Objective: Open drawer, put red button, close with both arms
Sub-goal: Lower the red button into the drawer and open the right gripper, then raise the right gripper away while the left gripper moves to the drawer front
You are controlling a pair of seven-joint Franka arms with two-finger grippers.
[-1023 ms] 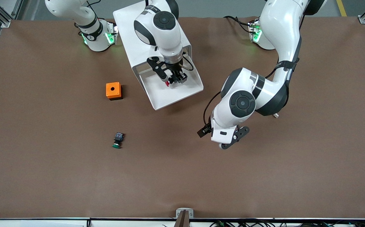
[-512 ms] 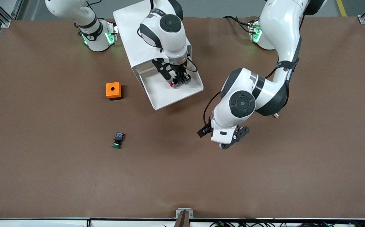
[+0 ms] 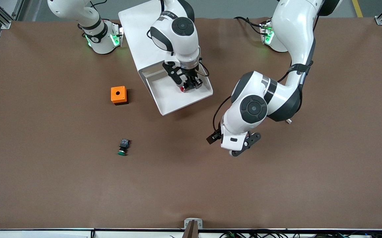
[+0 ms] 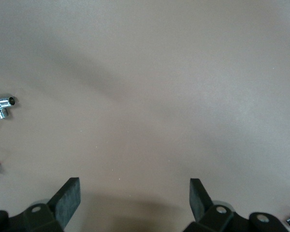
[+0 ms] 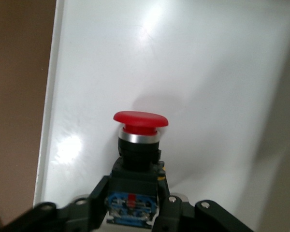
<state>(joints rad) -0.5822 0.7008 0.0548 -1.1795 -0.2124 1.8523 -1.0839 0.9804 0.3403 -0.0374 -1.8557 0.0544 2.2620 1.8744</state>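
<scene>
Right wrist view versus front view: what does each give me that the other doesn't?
Only the right wrist view: the red button close up, its dark body clamped in the right gripper. Only the front view: the cabinet, orange box, green button, and the waiting left gripper over bare table. Both: the button above the open drawer.

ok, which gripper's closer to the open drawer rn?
Right. The right gripper is over the drawer, fingers shut on the red button. The left gripper waits open over bare table, toward the left arm's end.
</scene>
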